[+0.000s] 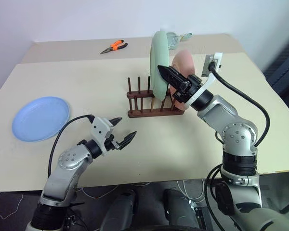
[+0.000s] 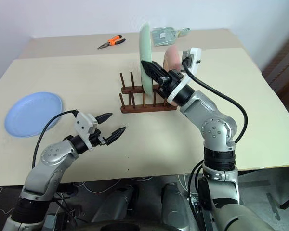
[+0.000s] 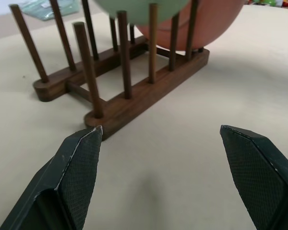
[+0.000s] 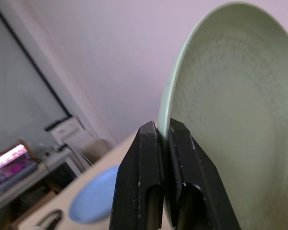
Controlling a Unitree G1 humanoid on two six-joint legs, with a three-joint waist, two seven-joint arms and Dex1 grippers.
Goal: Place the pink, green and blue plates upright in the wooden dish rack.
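The green plate (image 1: 159, 65) stands on its edge over the wooden dish rack (image 1: 151, 103), just above the pegs near the rack's middle. I cannot tell if its bottom edge is already down between the pegs. The right claw (image 1: 167, 73) is pinched tight on the plate's rim, one finger on each face. The plate's flat faces look toward the two ends of the rack, so it lines up with the gaps between the pegs. The way to go, I think, is straight down.

The pink plate (image 1: 185, 65) already stands in the rack, just behind the green one, at the end nearer the right arm. The two plates are close, so the green one could bump it if it tips.

The blue plate (image 1: 41, 118) lies flat on the surface (image 1: 86, 82), well away from the rack, on the robot's left side. The left claw (image 1: 121, 131) hangs above the surface between the blue plate and the rack. Its two fingers are wide apart and hold nothing, and it points toward the rack. The left arm is the nearer one to the blue plate, so that plate looks like its job.

Orange pliers (image 1: 113, 46) lie at the far side of the surface.
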